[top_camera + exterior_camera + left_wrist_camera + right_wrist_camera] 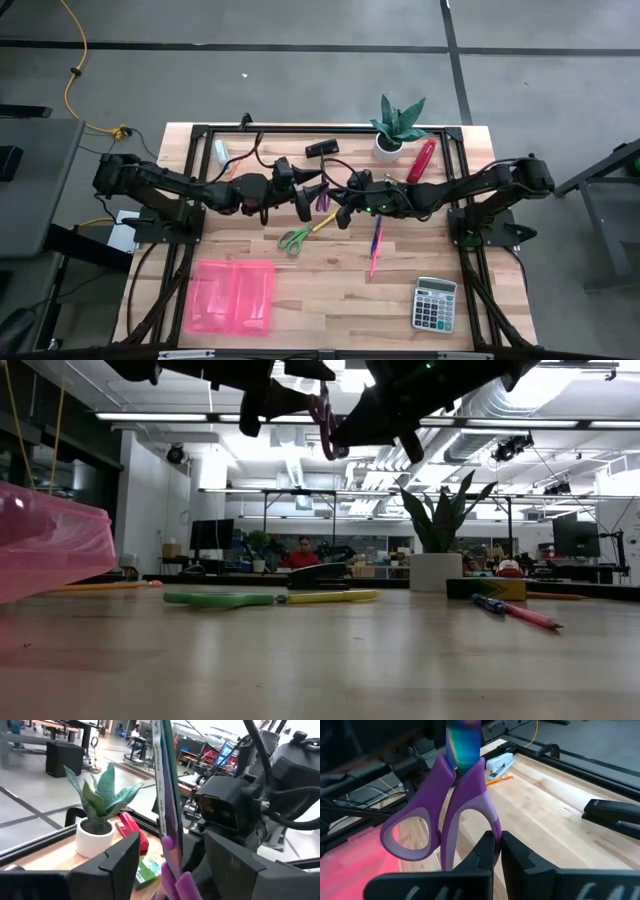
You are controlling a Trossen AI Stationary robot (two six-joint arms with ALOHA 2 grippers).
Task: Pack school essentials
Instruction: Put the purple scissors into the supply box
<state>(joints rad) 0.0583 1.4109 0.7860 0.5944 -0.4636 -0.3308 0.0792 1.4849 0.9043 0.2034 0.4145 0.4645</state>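
The purple-handled scissors are in the air over the table's middle, where my two grippers meet. My right gripper is shut on their handle. My left gripper is open, one finger on each side of the upright blades, apart from them. The green-handled scissors lie flat on the table with a yellow blade cover. A blue and pink pencil pair lies to their right. The small green-blue box lies near the plant pot. My right gripper pinches the rim of one purple handle loop between its two fingers, coming in roughly level from the table's right side. The scissors are lifted clear of the table, handles toward this gripper and blades pointing up.
A pink translucent case lies near the front left. The grey calculator sits front right. A potted plant, a red oblong object, a black object and a light blue stapler stand along the far edge.
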